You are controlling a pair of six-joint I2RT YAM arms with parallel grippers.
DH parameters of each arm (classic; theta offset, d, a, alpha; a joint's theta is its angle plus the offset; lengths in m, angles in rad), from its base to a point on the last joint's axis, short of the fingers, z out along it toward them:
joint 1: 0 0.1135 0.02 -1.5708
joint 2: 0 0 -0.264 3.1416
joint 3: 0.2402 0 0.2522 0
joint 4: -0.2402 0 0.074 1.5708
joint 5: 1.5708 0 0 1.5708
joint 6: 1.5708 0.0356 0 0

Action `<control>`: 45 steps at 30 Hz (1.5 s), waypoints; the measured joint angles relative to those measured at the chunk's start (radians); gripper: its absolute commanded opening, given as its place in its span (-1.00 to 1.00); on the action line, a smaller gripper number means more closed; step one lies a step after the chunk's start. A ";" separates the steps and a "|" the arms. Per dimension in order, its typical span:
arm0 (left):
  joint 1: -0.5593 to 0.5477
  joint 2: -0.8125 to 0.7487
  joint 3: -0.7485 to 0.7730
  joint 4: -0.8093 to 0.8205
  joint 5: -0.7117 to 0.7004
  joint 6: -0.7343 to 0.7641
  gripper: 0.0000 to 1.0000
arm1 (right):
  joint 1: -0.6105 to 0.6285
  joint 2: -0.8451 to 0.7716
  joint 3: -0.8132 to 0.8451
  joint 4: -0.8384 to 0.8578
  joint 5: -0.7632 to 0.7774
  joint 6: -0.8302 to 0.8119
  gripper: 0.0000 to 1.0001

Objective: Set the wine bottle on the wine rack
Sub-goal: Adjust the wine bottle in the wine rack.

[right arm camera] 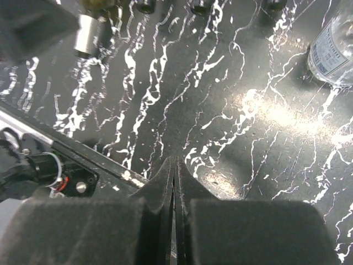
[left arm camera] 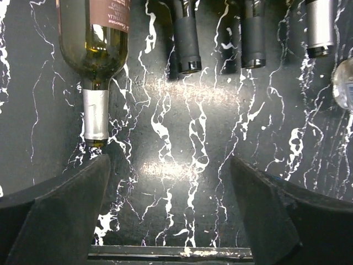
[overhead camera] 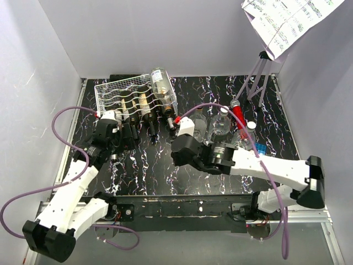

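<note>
The left gripper hung with fingers spread wide, holding nothing. Just beyond its left finger lay the bottle: olive-green glass, brown label, silver foil on the neck. Its long axis ran front to back, neck toward the arms, body in the rack at the back left, beside other bottles. The right gripper had its pads pressed together, empty.

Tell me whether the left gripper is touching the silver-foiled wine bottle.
Apart. The left wrist view shows the open left gripper sitting below the wine bottle, with a strip of marbled table visible between its foil-capped mouth and the gripper.
</note>
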 measured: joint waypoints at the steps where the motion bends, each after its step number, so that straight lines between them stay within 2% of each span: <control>1: 0.010 0.018 -0.007 0.012 0.006 0.016 0.96 | 0.006 -0.023 -0.001 -0.004 0.006 -0.001 -0.89; 7: 0.075 0.087 -0.040 0.064 0.047 0.067 0.93 | 0.017 -0.124 -0.018 -0.002 0.024 -0.024 -0.84; 10: 0.146 0.169 -0.050 0.103 0.064 0.082 0.46 | 0.017 -0.171 -0.050 0.007 0.026 -0.051 -0.81; 13: 0.233 0.245 -0.069 0.131 0.087 0.099 0.36 | 0.015 -0.227 -0.097 0.029 0.014 -0.071 -0.81; 17: 0.298 0.265 -0.087 0.162 0.110 0.118 0.39 | 0.000 -0.278 -0.138 0.062 -0.018 -0.084 -0.81; 22: 0.314 0.331 -0.090 0.234 0.146 0.134 0.20 | -0.042 -0.304 -0.168 0.099 -0.061 -0.085 -0.81; 24: 0.315 0.382 -0.092 0.258 0.159 0.138 0.18 | -0.061 -0.310 -0.177 0.116 -0.077 -0.084 -0.81; 27: 0.319 0.454 -0.096 0.277 0.167 0.141 0.33 | -0.089 -0.327 -0.193 0.139 -0.090 -0.084 -0.81; 29: 0.327 0.467 -0.099 0.286 0.162 0.142 0.36 | -0.106 -0.336 -0.200 0.152 -0.099 -0.084 -0.81; 32: 0.340 0.468 -0.116 0.302 0.157 0.133 0.27 | -0.121 -0.352 -0.221 0.185 -0.105 -0.084 -0.81; 37: 0.342 0.510 -0.121 0.309 0.155 0.124 -0.01 | -0.129 -0.412 -0.306 0.241 -0.105 -0.087 -0.81; 40: 0.342 0.544 -0.126 0.317 0.161 0.114 -0.06 | -0.130 -0.442 -0.343 0.253 -0.105 -0.084 -0.83; 43: 0.342 0.546 -0.143 0.322 0.164 0.103 -0.38 | -0.135 -0.446 -0.344 0.256 -0.105 -0.084 -0.83; 44: 0.342 0.546 -0.146 0.321 0.167 0.101 -0.58 | -0.135 -0.446 -0.344 0.258 -0.105 -0.086 -0.83; 45: 0.342 0.546 -0.148 0.320 0.167 0.101 -0.92 | -0.135 -0.446 -0.344 0.260 -0.105 -0.087 -0.83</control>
